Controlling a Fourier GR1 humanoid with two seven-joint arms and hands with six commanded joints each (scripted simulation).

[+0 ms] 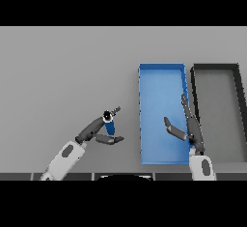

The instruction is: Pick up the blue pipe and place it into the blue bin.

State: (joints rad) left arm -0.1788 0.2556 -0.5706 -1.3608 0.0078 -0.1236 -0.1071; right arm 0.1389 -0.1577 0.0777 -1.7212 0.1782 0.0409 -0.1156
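A: The left hand [102,130] is open round the blue pipe [110,126], fingers on the far side and thumb on the near side, not yet pinching it. It sits well to the left of the blue bin [161,67], over the grey table [58,76].

B: Is the pipe off the table?

A: I cannot tell for sure. It stands nearly upright in the open hand, its dark open end pointing up, and only a short stretch of blue shows below the fingers. It looks to be still standing on the table, but that is a judgement.

B: And the right hand?

A: The right hand [185,127] hovers over the bin's right side, near the wall it shares with the black bin [215,67] next to it. Its fingers are straight and spread, the thumb out to the left, holding nothing.

B: So how far along are we?

A: The grasp is not done yet; closing the hand, the lift, the carry and the drop are left. The bin holds nothing yet, as far as I see. The pipe needs to travel right, across the bare strip of table and over the bin's left wall, before the fingers let go.

B: Anything in the way?

A: Only the right hand, hanging over the bin's right half. The left half is free.
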